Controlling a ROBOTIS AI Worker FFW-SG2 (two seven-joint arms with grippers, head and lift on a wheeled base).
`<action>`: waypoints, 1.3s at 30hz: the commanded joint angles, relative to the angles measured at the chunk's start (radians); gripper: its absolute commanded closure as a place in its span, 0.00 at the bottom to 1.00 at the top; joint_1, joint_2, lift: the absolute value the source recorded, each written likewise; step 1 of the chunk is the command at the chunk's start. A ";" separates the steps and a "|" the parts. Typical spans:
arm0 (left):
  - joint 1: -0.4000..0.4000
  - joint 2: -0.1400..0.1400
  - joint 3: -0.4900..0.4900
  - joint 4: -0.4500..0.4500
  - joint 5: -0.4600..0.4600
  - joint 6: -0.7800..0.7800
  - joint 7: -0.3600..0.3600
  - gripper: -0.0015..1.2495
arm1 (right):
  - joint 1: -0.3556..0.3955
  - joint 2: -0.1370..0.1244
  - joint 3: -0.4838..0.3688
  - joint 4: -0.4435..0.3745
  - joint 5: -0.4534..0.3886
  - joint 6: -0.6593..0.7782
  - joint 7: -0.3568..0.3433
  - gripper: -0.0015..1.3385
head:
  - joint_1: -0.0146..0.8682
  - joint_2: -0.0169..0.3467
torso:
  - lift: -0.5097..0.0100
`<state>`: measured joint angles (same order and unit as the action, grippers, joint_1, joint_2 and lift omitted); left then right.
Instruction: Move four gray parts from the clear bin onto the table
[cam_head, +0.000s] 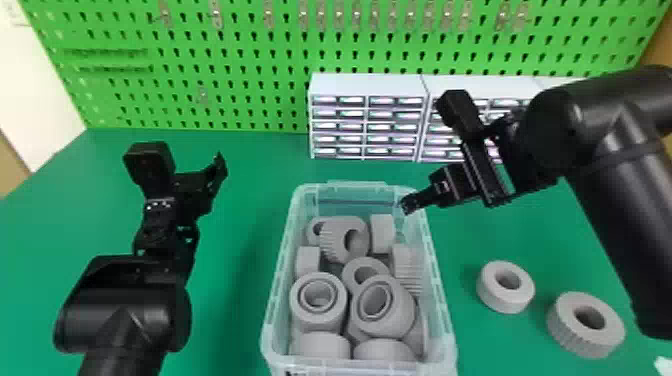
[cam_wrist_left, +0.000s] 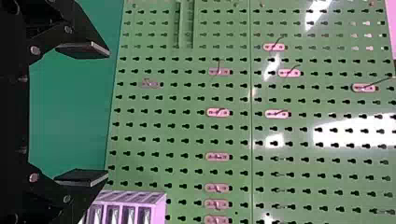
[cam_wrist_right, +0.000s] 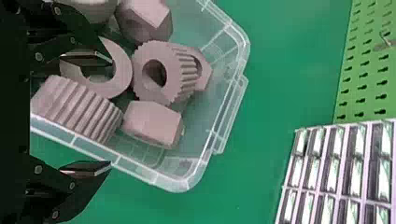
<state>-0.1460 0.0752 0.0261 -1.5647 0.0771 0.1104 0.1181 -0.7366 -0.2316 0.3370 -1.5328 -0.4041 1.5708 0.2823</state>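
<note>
The clear bin (cam_head: 276, 300) stands mid-table, holding several gray parts: a toothed gear (cam_head: 345, 240), a block (cam_head: 382, 234) and rings such as this one (cam_head: 319, 298). Two more gray rings, one smooth (cam_head: 506, 287) and one toothed (cam_head: 586, 325), lie on the table right of it. My right gripper (cam_head: 411, 204) is above the bin's far right corner; in the right wrist view that gripper (cam_wrist_right: 111, 112) has its fingers wide apart, over a ribbed part (cam_wrist_right: 77, 108) and the bin wall. My left gripper (cam_head: 200, 182) is parked left of the bin, open in the left wrist view (cam_wrist_left: 108, 112) with nothing between its fingers.
White drawer cabinets (cam_head: 367, 87) stand behind the bin, against a green pegboard (cam_head: 225, 100). Green table surface (cam_head: 250, 160) surrounds the bin. My right forearm reaches across the right side, above and behind the two rings. A pale object (cam_head: 664, 366) touches the bottom right corner.
</note>
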 joint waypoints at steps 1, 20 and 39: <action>0.000 0.000 0.000 0.000 0.000 0.000 0.000 0.28 | -0.001 0.003 0.017 0.000 -0.018 0.001 0.000 0.35 | 0.80 0.24 | 0.88; -0.006 0.000 0.003 0.000 0.001 0.000 0.000 0.28 | -0.023 0.017 0.106 0.022 -0.119 0.001 0.000 0.35 | 0.80 0.24 | 0.88; -0.023 0.005 0.003 0.000 0.003 -0.002 0.000 0.28 | -0.049 0.026 0.235 0.102 -0.239 -0.003 0.000 0.35 | 0.80 0.24 | 0.88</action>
<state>-0.1644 0.0755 0.0353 -1.5646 0.0823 0.1090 0.1181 -0.7797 -0.2091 0.5496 -1.4503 -0.6216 1.5708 0.2837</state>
